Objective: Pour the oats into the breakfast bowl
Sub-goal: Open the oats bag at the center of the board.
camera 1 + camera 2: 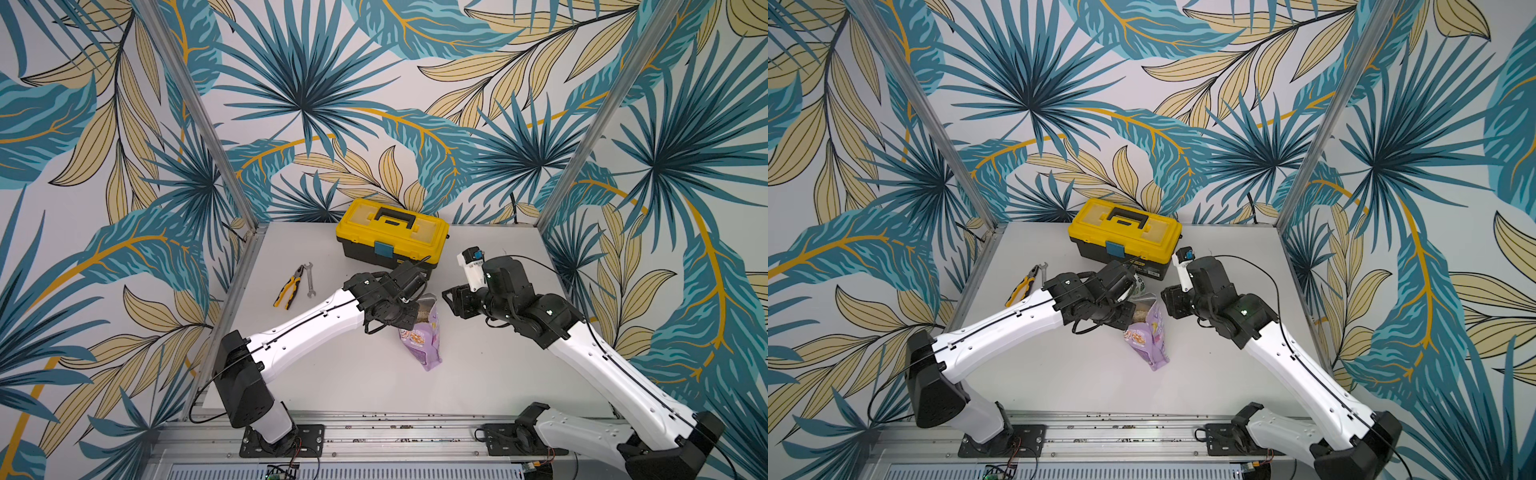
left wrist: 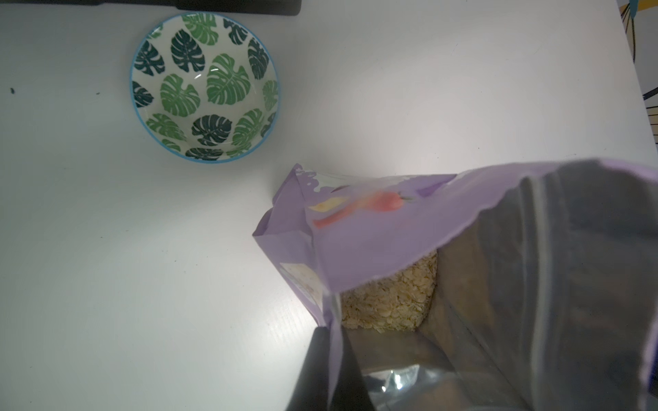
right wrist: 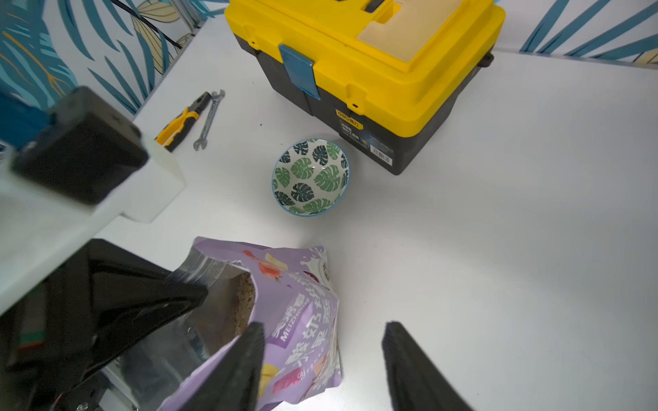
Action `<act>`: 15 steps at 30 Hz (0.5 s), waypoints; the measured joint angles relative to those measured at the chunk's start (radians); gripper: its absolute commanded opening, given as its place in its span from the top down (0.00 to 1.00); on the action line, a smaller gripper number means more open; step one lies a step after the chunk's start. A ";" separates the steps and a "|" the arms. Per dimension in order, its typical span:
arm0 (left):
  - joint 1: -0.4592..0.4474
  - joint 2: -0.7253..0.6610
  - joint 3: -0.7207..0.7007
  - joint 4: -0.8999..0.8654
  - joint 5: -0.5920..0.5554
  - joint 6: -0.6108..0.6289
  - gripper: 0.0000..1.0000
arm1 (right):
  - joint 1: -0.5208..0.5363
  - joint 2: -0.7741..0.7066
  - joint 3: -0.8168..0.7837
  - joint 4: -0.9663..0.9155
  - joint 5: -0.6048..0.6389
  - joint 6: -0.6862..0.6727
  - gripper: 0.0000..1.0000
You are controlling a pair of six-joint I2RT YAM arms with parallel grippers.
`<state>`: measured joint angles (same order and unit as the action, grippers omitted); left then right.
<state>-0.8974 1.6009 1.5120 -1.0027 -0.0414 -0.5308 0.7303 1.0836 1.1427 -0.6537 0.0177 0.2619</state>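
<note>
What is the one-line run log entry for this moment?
left fingers: shut on pouch rim | right fingers: open, beside pouch | oats: in pouch | bowl: empty

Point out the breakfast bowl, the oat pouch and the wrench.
breakfast bowl (image 3: 311,178), right wrist view, on its leaf-patterned inner wall.
oat pouch (image 3: 306,338), right wrist view, on its printed purple front.
wrench (image 3: 209,119), right wrist view, on the middle of its shaft.
</note>
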 measured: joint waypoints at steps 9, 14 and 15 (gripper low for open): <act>0.002 0.000 0.016 -0.043 0.000 0.001 0.97 | -0.001 -0.314 -0.432 0.315 -0.207 -0.092 0.01; 0.002 0.000 0.018 -0.049 0.000 0.001 0.98 | 0.016 -0.427 -0.695 0.558 -0.283 -0.122 0.01; 0.002 0.000 0.019 -0.051 -0.001 0.001 0.98 | 0.022 -0.427 -0.732 0.598 -0.287 -0.126 0.01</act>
<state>-0.8955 1.6009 1.5307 -1.0538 -0.0422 -0.5301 0.7525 0.6567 0.4107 -0.0559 -0.2695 0.1364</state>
